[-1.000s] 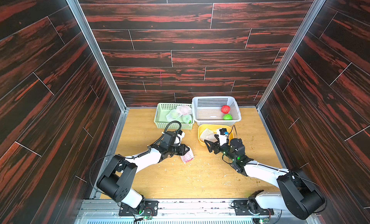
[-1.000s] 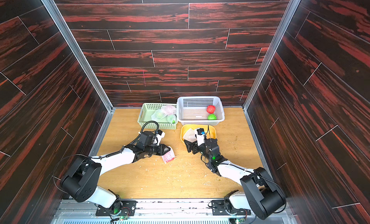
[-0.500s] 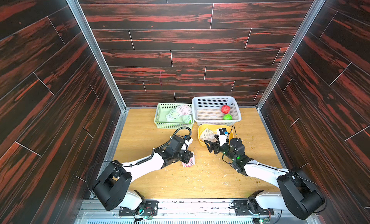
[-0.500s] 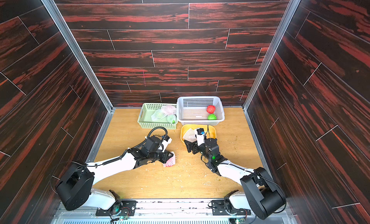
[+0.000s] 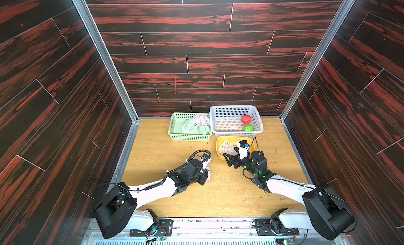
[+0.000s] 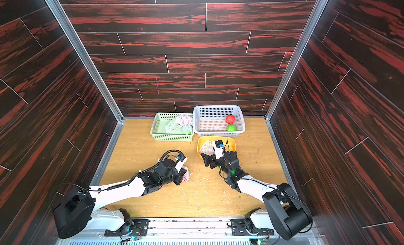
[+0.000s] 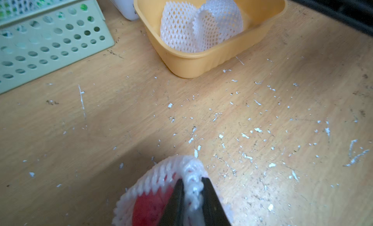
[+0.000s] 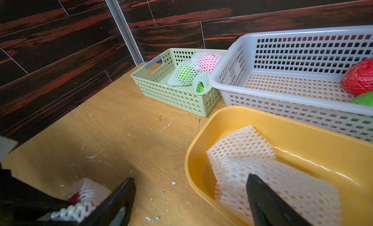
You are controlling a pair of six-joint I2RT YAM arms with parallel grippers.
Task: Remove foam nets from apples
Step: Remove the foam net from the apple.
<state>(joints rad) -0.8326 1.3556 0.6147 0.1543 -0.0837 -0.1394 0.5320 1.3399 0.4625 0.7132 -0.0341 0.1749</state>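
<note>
My left gripper is shut on a pinch of the white foam net that wraps a red apple. This netted apple sits low over the table centre, and the wrist hides most of it in both top views. My right gripper is open and holds nothing. It hovers over the near rim of the yellow tub, a short way right of the netted apple. Two empty foam nets lie in that tub. Three netted apples fill the green basket.
The white basket at the back holds a bare red apple and a bare green apple. White foam crumbs litter the wooden table. Dark wood-patterned walls close in three sides.
My left arm has turned at the wrist and carried the netted red apple slightly toward the front. The right arm has not moved.
</note>
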